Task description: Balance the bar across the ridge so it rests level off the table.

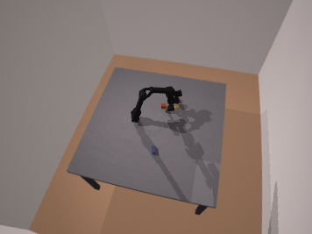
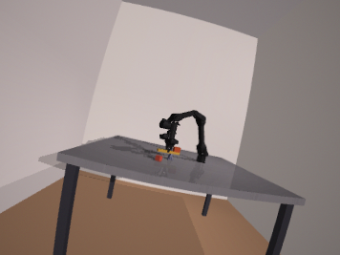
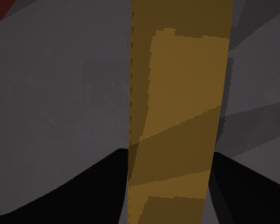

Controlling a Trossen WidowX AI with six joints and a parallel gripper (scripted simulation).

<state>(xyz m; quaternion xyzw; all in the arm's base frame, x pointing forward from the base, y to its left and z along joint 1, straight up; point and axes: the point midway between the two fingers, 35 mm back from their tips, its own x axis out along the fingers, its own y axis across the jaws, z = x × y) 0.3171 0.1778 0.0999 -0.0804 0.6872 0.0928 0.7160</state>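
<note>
The yellow bar (image 1: 176, 107) (image 2: 162, 150) (image 3: 187, 75) lies lengthwise between my fingertips and looks about level in the exterior view. An orange-red block (image 1: 163, 106) (image 2: 177, 149) is at its end nearer the arm's base. My gripper (image 1: 171, 109) (image 2: 169, 150) (image 3: 168, 160) is pointed down, slightly open around the bar, with a fingertip very close beside each edge. Any gap is too thin to see well. Something blue (image 2: 170, 157), perhaps the ridge, shows below the bar. Contact between bar and ridge is hidden.
A red block (image 1: 180, 100) (image 2: 159, 159) stands close beside the bar on the side away from the base. A blue block (image 1: 153, 150) lies apart on the grey table (image 1: 109, 145) (image 2: 239, 184). Arm shadows cross the table.
</note>
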